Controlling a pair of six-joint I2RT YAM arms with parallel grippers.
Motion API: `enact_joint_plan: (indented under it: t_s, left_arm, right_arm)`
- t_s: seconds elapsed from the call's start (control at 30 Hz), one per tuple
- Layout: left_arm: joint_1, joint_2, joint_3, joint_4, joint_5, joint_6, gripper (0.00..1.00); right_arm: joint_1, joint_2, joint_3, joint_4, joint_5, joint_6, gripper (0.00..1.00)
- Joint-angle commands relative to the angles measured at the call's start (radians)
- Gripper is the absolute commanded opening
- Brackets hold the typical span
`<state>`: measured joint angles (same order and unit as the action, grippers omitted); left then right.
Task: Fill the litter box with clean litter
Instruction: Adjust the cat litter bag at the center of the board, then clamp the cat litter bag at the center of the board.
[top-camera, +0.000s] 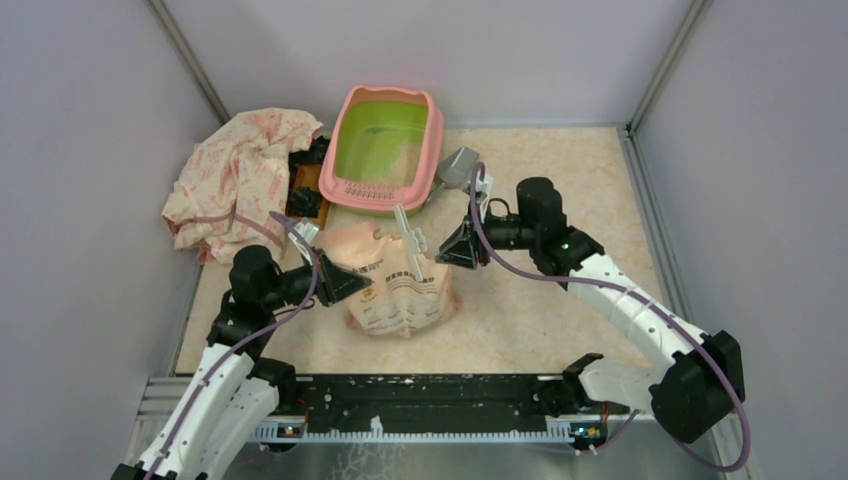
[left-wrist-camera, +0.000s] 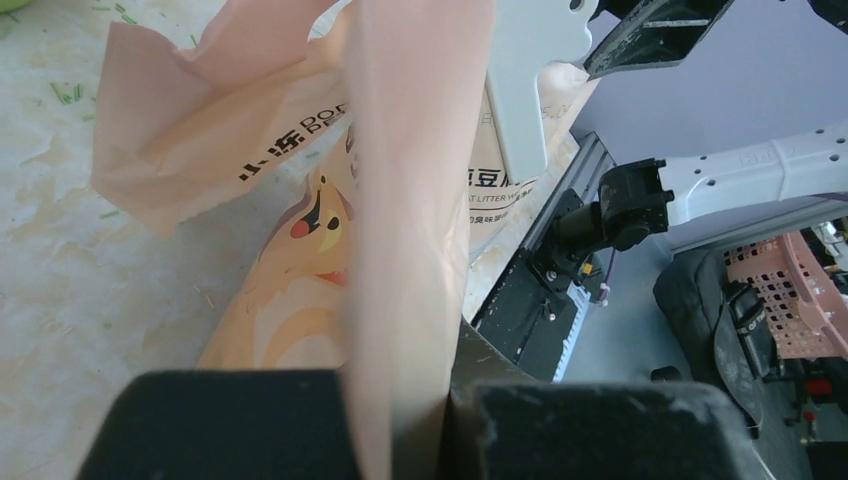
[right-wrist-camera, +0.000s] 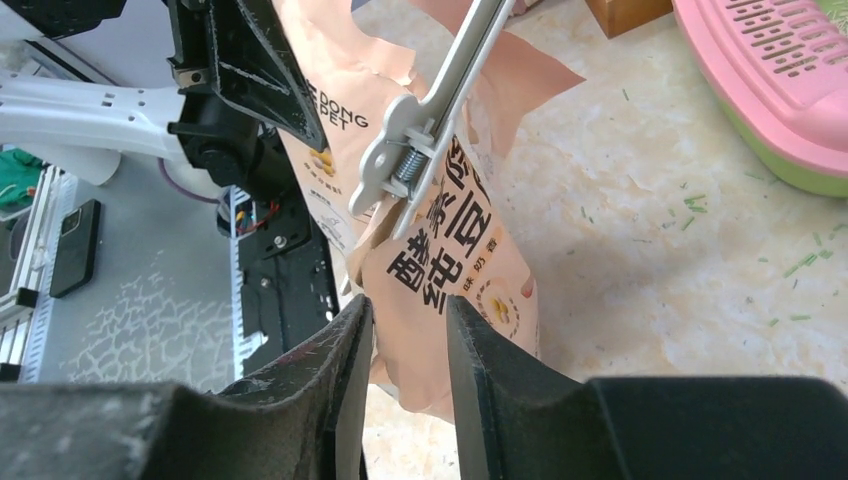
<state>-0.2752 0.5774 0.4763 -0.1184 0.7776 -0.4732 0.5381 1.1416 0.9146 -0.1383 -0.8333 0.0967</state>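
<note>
- The bag of clean litter could sag or tip toward the right of the overhead view. The right end effector has its fingers slightly spread, and the bag's edge sits beyond the fingertips rather than being clamped.
- That would leave the weight on one thin fold of film, pinched by the left end effector with its fingers pressed together. The fold could slip out or tear if the bag is lifted from there.
- A white spring clip is clamped on the bag's top. As I judge it, no litter can pour until the clip comes off, and pulling against it may rip the mouth and spill granules on the surface.
- The bag's mouth is crumpled, so a pour could miss the tray and hit its rim.
- In the overhead view the bag lies in the middle of the frame. The left end effector is at its left edge and the right one at its upper right corner.
- The litter box stands at upper centre, just beyond the bag and apart from both end effectors. A pale patch on its green floor may be litter, but I cannot tell.
- A silver scoop rests just right of the box, near the right end effector.
</note>
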Motion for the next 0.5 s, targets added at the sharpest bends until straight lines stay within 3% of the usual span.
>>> enact_joint_plan:
  t_s: [0.0,0.47]
  left_arm:
    - [0.001,0.005,0.011,0.08,-0.048,-0.016,0.0]
    - [0.02,-0.023,-0.01,0.069,-0.105,-0.049,0.03]
  right_arm:
    - [-0.012,-0.003,0.034,0.014,-0.011,0.003,0.35]
    - [-0.009,0.124,0.313,-0.179,0.022,0.014,0.47]
